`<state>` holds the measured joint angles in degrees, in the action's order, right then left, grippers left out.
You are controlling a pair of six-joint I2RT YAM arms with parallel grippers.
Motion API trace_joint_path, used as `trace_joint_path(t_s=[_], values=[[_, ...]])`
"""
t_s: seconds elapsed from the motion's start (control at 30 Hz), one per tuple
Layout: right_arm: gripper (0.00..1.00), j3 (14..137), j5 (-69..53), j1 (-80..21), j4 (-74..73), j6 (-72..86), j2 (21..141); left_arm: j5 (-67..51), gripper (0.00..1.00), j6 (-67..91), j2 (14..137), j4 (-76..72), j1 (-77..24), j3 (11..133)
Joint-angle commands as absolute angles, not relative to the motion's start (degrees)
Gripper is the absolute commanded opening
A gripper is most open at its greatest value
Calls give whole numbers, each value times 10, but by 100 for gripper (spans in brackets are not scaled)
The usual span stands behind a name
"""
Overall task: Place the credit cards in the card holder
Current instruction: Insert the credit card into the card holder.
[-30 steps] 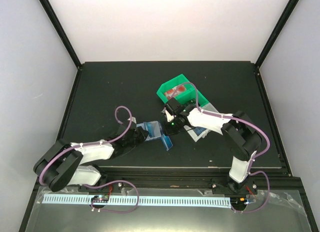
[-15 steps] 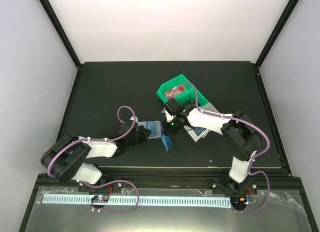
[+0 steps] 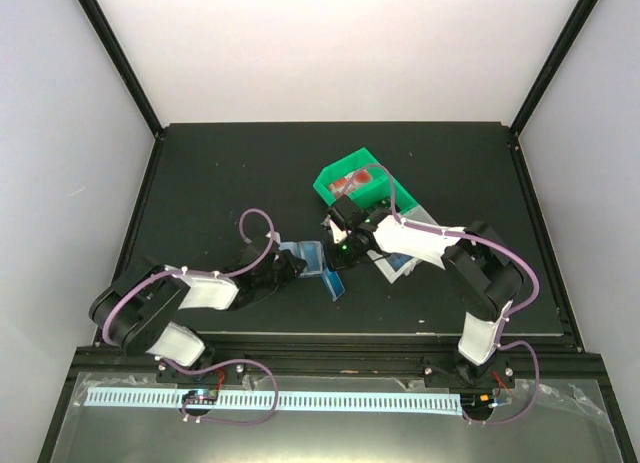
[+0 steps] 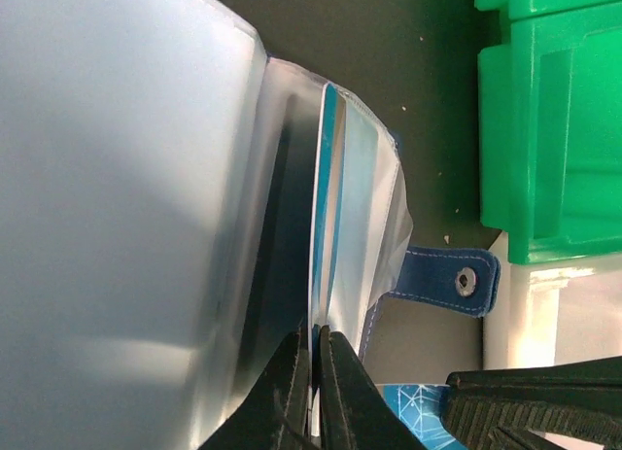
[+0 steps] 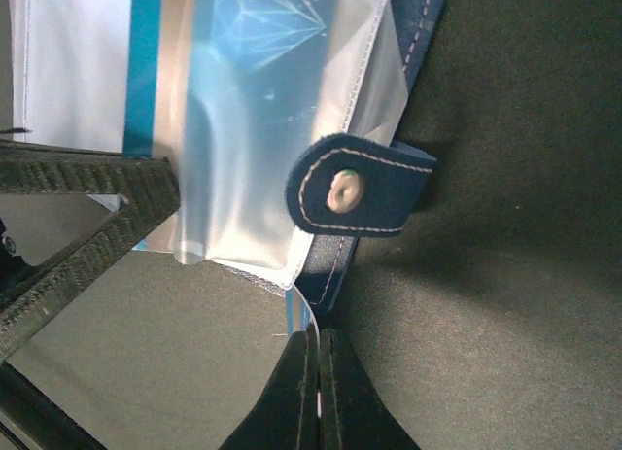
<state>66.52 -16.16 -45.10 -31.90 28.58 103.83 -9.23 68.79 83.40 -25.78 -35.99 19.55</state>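
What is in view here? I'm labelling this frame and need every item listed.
Navy folding fabric card holder: one, navy with clear pockets, table centre.
Blue-striped white plastic card: one, edge-on at the holder's pocket.
Blue patterned plastic card: one, inside a clear pocket.
Green plastic bin: one, behind the holder.
Red-and-white flat card: one, inside the green bin.
White plastic bin: one, beside the green bin.
Black table: one, under everything.
Left claw: shut on the striped card.
Right claw: shut on the holder's edge.
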Motion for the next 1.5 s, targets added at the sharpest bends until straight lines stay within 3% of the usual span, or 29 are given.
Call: trace_joint_path(t_s=[0.0,0.3,0.63,1.47], values=[[1,666,-144,-457,-336,284,1053,-121,5,662,871,-246,-361,222],[1,670,-140,-458,-338,284,1052,-119,13,633,865,-207,-361,233],[1,664,-113,-458,-340,292,1040,-97,53,535,800,4,-361,300],[1,697,35,-457,-380,342,989,-79,58,500,893,104,-346,433]])
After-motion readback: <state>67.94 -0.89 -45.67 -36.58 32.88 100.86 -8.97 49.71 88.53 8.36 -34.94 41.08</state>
